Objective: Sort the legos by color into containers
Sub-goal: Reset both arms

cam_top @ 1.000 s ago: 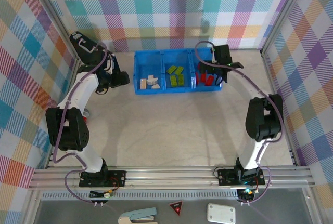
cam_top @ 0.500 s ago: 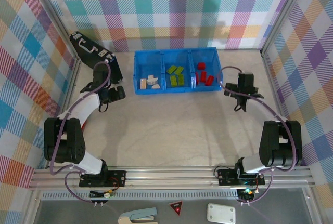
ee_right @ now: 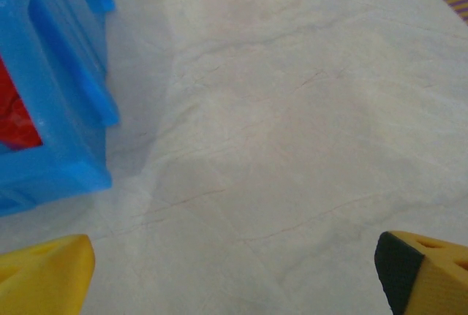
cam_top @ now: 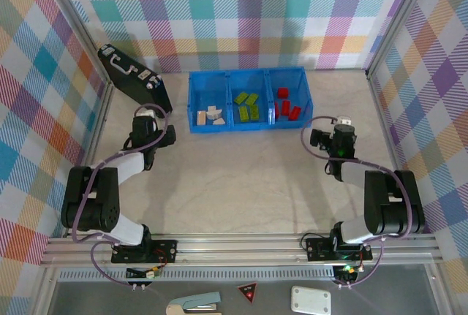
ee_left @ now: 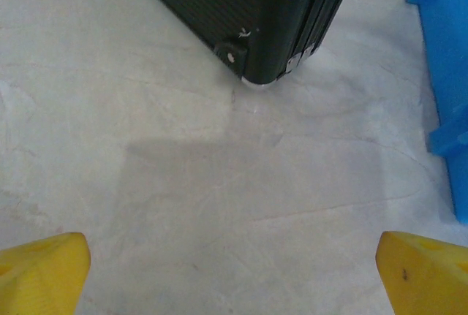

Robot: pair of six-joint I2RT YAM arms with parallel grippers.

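The long blue bin (cam_top: 247, 75) stands at the back of the table with three compartments. Cream-white bricks (cam_top: 210, 115) lie in its left one, lime green bricks (cam_top: 247, 106) in the middle, red bricks (cam_top: 287, 107) in the right. My left gripper (cam_top: 150, 115) hovers left of the bin, open, nothing between its yellow fingertips (ee_left: 44, 271). My right gripper (cam_top: 342, 125) sits right of the bin, also open and empty above bare table. The bin's blue wall (ee_right: 66, 96) with a red brick (ee_right: 14, 118) behind it shows at the left of the right wrist view.
A black briefcase (cam_top: 135, 77) with silver latches leans at the back left; its corner (ee_left: 256, 23) is just ahead of my left gripper. The bin's edge (ee_left: 446, 59) shows at the right of the left wrist view. Plaid walls close three sides.
Both arms have pulled back from the bin toward the near side and folded low. The right gripper has left the red compartment and come lower above the table on the right.
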